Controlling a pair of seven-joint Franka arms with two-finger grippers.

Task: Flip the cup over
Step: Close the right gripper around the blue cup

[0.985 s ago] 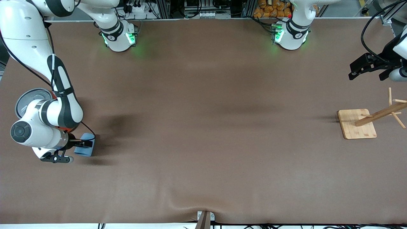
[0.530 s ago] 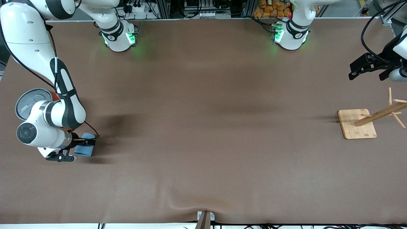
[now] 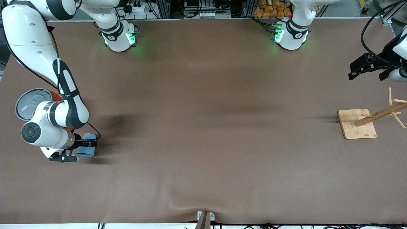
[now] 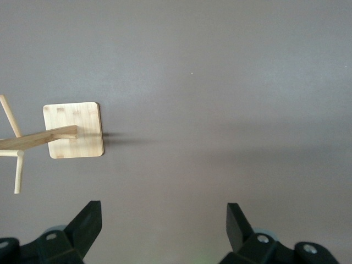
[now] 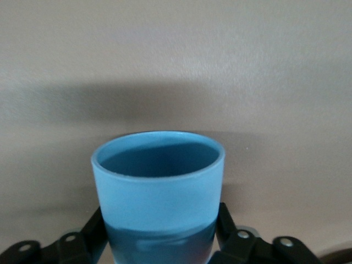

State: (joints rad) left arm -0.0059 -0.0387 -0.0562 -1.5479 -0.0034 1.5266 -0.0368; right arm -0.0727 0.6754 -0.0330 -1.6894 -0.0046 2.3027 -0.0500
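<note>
White arms, black bands, green-lit bases.

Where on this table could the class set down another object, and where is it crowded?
Free: the wide brown middle between the cup and the wooden rack. Crowded: the right arm's end, where the right tool grips the cup beside the orange can.

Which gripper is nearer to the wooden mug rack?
Left. The left gripper hangs open just above the wooden mug rack; the right gripper grips the cup at the table's right-arm end.
</note>
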